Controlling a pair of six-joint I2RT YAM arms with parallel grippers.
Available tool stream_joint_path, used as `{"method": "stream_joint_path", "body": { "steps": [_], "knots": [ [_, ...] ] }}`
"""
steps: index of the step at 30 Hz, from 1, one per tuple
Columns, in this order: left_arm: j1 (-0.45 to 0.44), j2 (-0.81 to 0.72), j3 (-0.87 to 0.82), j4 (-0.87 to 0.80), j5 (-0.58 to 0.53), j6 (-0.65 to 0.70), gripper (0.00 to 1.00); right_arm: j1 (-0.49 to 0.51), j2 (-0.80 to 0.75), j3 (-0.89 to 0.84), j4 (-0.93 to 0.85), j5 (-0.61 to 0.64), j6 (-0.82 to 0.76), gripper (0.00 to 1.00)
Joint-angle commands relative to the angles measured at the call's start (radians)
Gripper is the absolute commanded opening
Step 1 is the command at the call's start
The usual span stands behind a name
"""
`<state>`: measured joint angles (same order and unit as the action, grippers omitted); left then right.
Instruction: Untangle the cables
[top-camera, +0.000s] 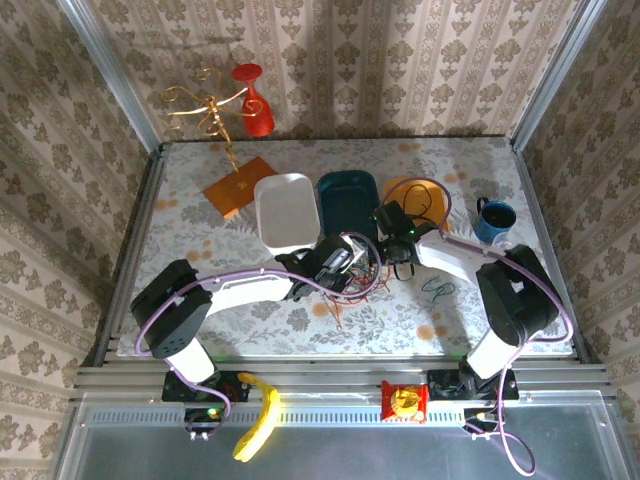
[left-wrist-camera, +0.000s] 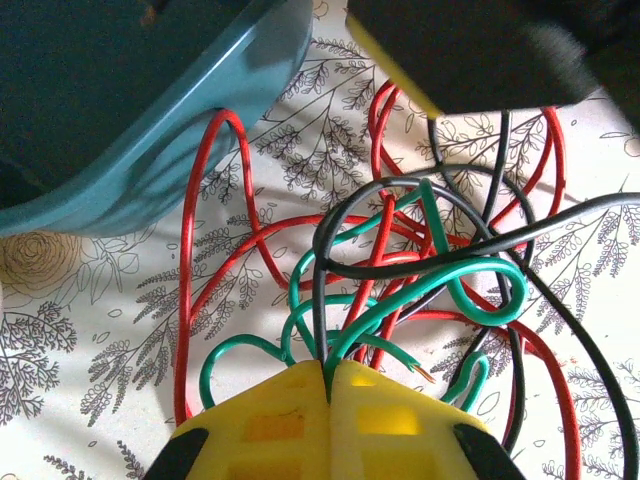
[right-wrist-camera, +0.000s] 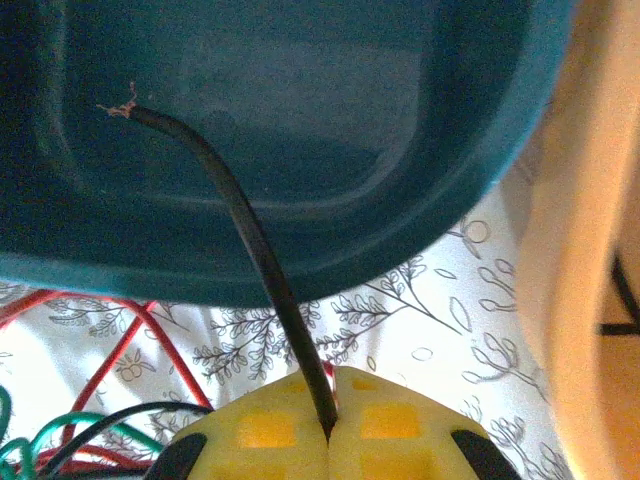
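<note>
On the floral table (top-camera: 190, 225), the cables (left-wrist-camera: 400, 260) lie tangled by the teal tub (left-wrist-camera: 150, 120). The left gripper (left-wrist-camera: 328, 385) pinches some cables; the right gripper (right-wrist-camera: 330, 405) clamps the black cable (right-wrist-camera: 250, 235). The next move is probably a gentle pull apart.

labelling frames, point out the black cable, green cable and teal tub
black cable (right-wrist-camera: 250, 235), right wrist view, mid strand
green cable (left-wrist-camera: 470, 266), left wrist view, upper loop
teal tub (left-wrist-camera: 200, 110), left wrist view, rim

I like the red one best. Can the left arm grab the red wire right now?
Probably not yet. The left gripper is shut on the black cable and seemingly the green cable, so it's busy. The red cable lies close ahead with bare stretches, reachable once it lets go.
</note>
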<state>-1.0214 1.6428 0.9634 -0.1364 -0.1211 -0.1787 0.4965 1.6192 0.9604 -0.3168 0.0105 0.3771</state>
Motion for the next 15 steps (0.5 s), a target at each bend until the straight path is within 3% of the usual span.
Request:
{"method": "stream_joint_path", "body": {
  "steps": [1, 4, 10, 15],
  "knots": [
    [0.004, -0.015, 0.0, -0.017, -0.012, 0.005, 0.0, 0.058, -0.159, 0.014, -0.036, 0.124, 0.002, 0.0],
    [0.015, -0.026, -0.017, -0.015, -0.014, -0.001, 0.0, 0.088, -0.309, 0.013, -0.089, 0.251, 0.012, 0.0],
    [0.021, -0.032, -0.025, -0.018, -0.041, -0.004, 0.0, 0.075, -0.559, 0.033, -0.156, 0.623, 0.04, 0.0],
    [0.023, -0.036, -0.019, -0.035, -0.076, 0.004, 0.0, 0.019, -0.663, 0.058, -0.161, 0.733, 0.039, 0.0]
  ]
}}
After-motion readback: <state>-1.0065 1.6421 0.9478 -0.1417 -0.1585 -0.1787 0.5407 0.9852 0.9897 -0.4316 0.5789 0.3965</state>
